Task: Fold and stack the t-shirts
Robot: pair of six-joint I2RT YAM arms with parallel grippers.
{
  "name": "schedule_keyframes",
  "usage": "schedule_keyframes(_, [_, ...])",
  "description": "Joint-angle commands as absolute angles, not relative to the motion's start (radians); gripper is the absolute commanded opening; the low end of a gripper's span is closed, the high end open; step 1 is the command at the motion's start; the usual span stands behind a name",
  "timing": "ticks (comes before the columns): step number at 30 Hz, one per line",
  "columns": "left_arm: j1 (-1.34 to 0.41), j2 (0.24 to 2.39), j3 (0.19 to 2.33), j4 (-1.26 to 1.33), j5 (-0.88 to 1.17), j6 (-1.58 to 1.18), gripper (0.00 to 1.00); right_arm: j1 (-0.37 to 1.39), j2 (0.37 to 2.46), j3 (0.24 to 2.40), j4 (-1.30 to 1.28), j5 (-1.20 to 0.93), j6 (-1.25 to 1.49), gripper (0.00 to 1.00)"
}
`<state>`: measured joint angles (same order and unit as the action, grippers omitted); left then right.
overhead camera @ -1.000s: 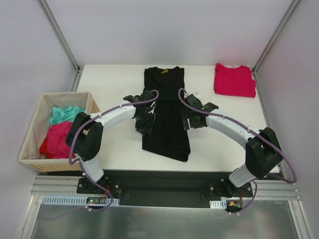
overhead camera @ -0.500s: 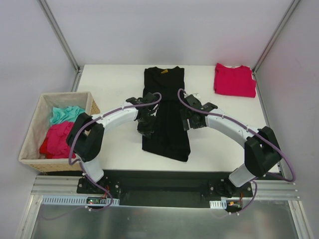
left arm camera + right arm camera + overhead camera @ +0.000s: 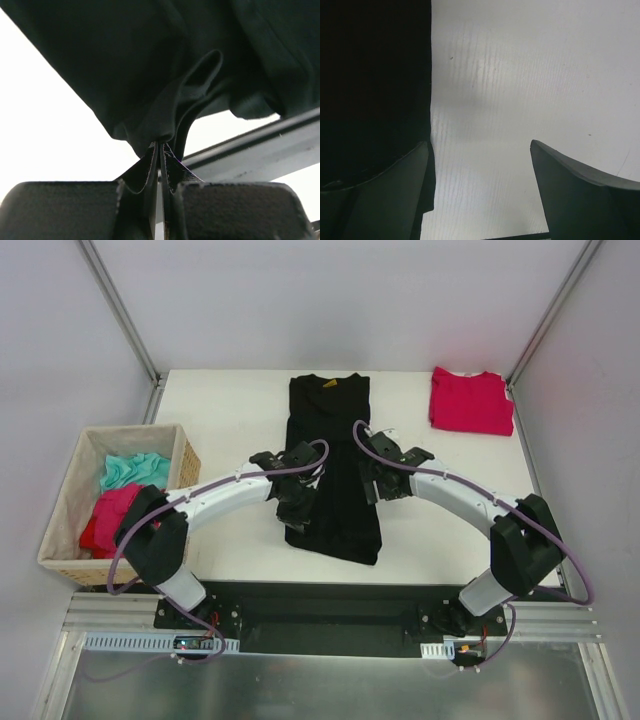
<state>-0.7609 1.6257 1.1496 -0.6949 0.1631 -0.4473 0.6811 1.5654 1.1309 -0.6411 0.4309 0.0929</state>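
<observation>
**Reporter:** Where do your pincers stand?

**Robot:** My left pincer [image 3: 161,186] is clamped tight on a raised pinch of the black t-shirt [image 3: 338,430], at its left edge toward the near end. The cloth peaks up between the tips. My right pincer [image 3: 480,146] gapes wide and holds nothing. It sits at the shirt's right edge, one finger [image 3: 380,200] over the black cloth and the other over bare worktop [image 3: 225,410].

**Reporter:** And the shirts?

**Robot:** The black one lies as a long, narrow strip down the middle of the worktop, collar at the far edge. The red t-shirt [image 3: 471,400] lies folded flat in the far right corner, well apart from it. A tan basket [image 3: 70,568] beside the worktop's left edge holds teal and pink cloth.
</observation>
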Motion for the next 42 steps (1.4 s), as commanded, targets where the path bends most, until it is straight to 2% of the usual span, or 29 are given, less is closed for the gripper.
schedule_keyframes(1, [-0.790,1.517,1.114,-0.716,0.141,-0.482,0.00,0.706,1.531,1.181,-0.675,0.452,0.103,0.87])
schedule_keyframes(12, [-0.865,1.417,1.025,-0.715,0.127,-0.472,0.00,0.736,1.471,1.186,-0.738,0.492,0.121,0.87])
schedule_keyframes(22, [-0.960,1.459,0.928,-0.718,0.110,-0.497,0.00,0.776,1.410,1.135,-0.778,0.532,0.158,0.86])
schedule_keyframes(24, [-0.972,1.471,0.916,-0.718,0.112,-0.494,0.09,0.782,1.416,1.138,-0.782,0.532,0.160,0.87])
schedule_keyframes(26, [-0.988,1.486,0.896,-0.719,0.120,-0.495,0.23,0.793,1.419,1.140,-0.787,0.535,0.161,0.86])
schedule_keyframes(27, [-0.992,1.491,0.887,-0.719,0.118,-0.497,0.36,0.796,1.420,1.140,-0.787,0.537,0.161,0.87])
schedule_keyframes(29, [-1.003,1.515,0.867,-0.721,0.100,-0.503,0.55,0.807,1.420,1.135,-0.787,0.532,0.161,0.87])
schedule_keyframes(30, [-1.008,1.525,0.868,-0.730,0.086,-0.503,0.79,0.813,1.420,1.134,-0.787,0.531,0.164,0.87])
schedule_keyframes(31, [-1.009,1.532,0.885,-0.736,0.072,-0.509,0.92,0.819,1.422,1.132,-0.787,0.531,0.164,0.88])
schedule_keyframes(32, [-1.009,1.542,0.900,-0.744,0.060,-0.508,0.99,0.824,1.424,1.132,-0.793,0.532,0.166,0.88])
schedule_keyframes(42, [-1.008,1.510,1.353,-0.867,-0.139,-0.494,0.99,0.925,1.384,1.226,-0.845,0.499,0.163,0.90])
